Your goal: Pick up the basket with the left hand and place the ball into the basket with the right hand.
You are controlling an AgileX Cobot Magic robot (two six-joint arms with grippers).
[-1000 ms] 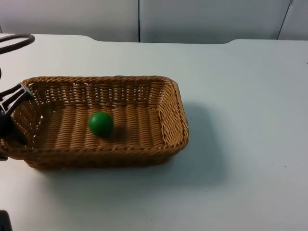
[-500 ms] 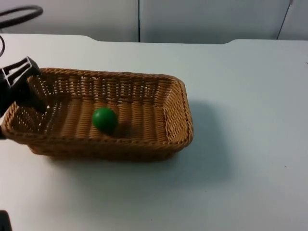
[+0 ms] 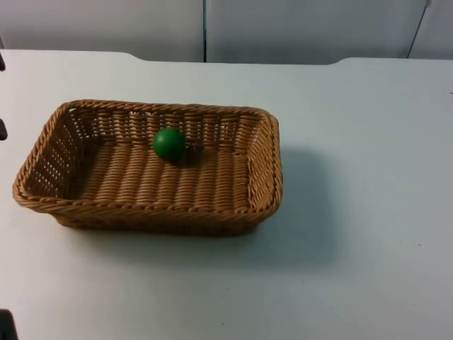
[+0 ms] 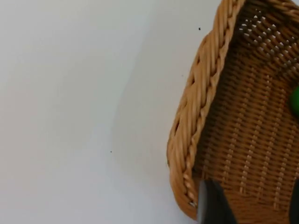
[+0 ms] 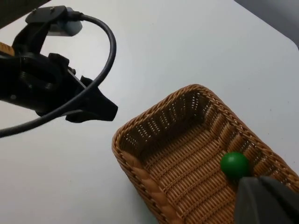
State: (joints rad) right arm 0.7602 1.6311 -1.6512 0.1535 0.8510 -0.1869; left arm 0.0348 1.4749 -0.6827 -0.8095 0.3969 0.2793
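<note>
Looking down on the white worktop (image 3: 368, 212), you find the wicker basket (image 3: 258, 177) sitting flat on it, left of the middle, with its long sides running across the picture. The green ball (image 3: 169, 144) lies inside the basket, on the woven floor, right up against the far long wall and a little past the middle of that wall. Nothing else is in the basket with it.

From the left wrist view you have the left claw (image 4: 252, 210) at the basket's short end. Its two black fingertips (image 4: 212, 207) stand apart with nothing between them but the basket's floor below. One tip shows just inside the thick braided rim, and neither can be seen gripping the wicker. A sliver of the green ball shows at the edge of that view, deeper in the basket.

From the right wrist view you see the left arm (image 5: 42, 84) stretched over the bare worktop. Its front end points toward the basket's near corner, close to the rim but apart from it. In the same view the right claw (image 5: 268, 203) hangs above the basket's other end, near the ball, and it is shut together. The grey partition wall (image 3: 297, 28) closes the worktop at the back.
</note>
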